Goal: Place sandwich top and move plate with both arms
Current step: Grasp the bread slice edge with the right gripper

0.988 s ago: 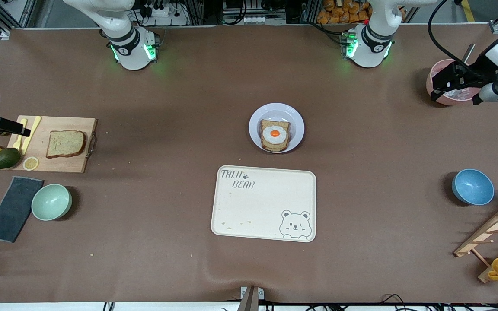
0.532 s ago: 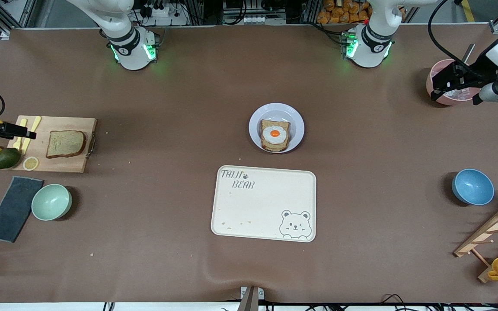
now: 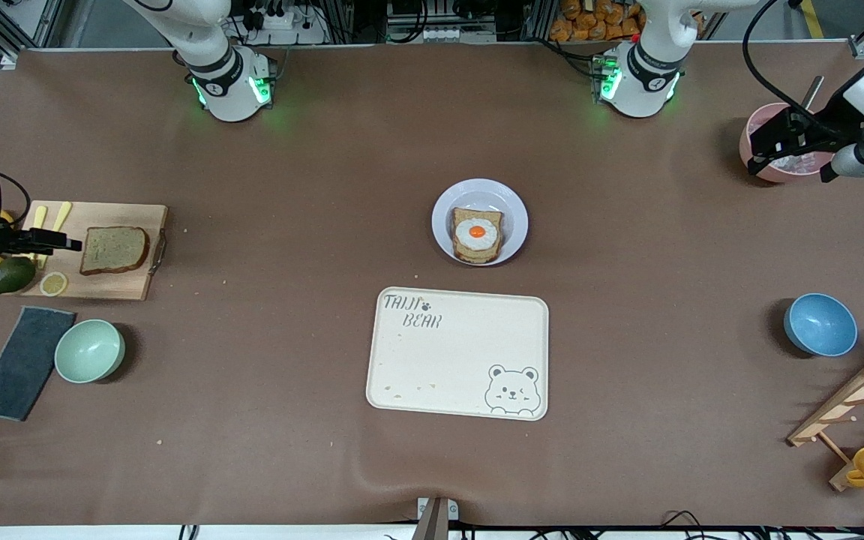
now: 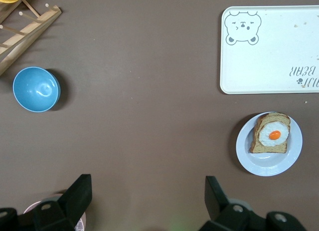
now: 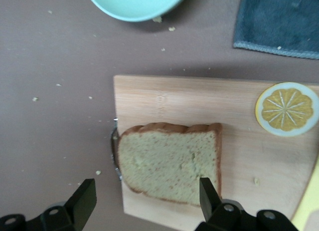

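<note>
The sandwich top (image 3: 113, 249), a brown-crusted bread slice, lies flat on a wooden cutting board (image 3: 124, 283) at the right arm's end of the table. My right gripper (image 3: 68, 242) is open and empty, hovering over the board at the slice's edge. In the right wrist view the slice (image 5: 169, 163) shows between the open fingers of the right gripper (image 5: 147, 191). The plate (image 3: 443, 217) sits mid-table with an egg-topped bread slice (image 3: 477, 234) on it. My left gripper (image 3: 766, 154) waits open over a pink bowl (image 3: 781, 171), and the left wrist view shows the left gripper (image 4: 148, 185) and the plate (image 4: 246, 156).
A cream bear tray (image 3: 458, 352) lies nearer the front camera than the plate. A mint bowl (image 3: 89, 350), dark cloth (image 3: 23, 361), avocado (image 3: 13, 274) and lemon slice (image 3: 53, 283) are around the board. A blue bowl (image 3: 820, 324) and wooden rack (image 3: 863, 405) are at the left arm's end.
My right gripper has moved in over the cutting board toward the bread slice. The left arm, plate and slice have not moved.
</note>
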You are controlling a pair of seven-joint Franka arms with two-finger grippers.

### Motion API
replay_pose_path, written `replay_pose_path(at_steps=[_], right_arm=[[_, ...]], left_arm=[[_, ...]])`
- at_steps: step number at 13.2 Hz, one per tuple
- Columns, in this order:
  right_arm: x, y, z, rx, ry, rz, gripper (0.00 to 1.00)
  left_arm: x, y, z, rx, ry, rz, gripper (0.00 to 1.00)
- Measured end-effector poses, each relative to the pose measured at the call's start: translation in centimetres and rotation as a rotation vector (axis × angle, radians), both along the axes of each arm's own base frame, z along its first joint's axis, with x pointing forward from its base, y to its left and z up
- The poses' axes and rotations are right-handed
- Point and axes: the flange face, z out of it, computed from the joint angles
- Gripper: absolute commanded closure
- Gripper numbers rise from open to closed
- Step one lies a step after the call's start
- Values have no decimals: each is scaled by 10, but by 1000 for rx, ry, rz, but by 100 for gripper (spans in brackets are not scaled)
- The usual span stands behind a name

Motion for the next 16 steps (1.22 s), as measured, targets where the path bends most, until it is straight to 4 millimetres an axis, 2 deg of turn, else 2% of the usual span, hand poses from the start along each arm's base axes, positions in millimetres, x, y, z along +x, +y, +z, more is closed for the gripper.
replay_pose_path(at_steps=[2,6,11,14,15,16], right_arm=[[-7,-8,-26,20,12,-1,13],[-12,-18,-50,49,-15,1,16],[-15,-21,-58,67,-42,74,17],[-21,-29,-58,69,-47,67,17],[-23,-33,-59,72,-49,69,21],[-26,-36,-61,75,-49,70,32]], left_arm=[[0,0,0,0,0,1,0],[3,4,-4,1,7,9,0],[5,5,-7,1,13,9,0],[5,5,-7,1,13,9,0],[5,5,-7,1,13,10,0],[5,5,-7,1,13,10,0]])
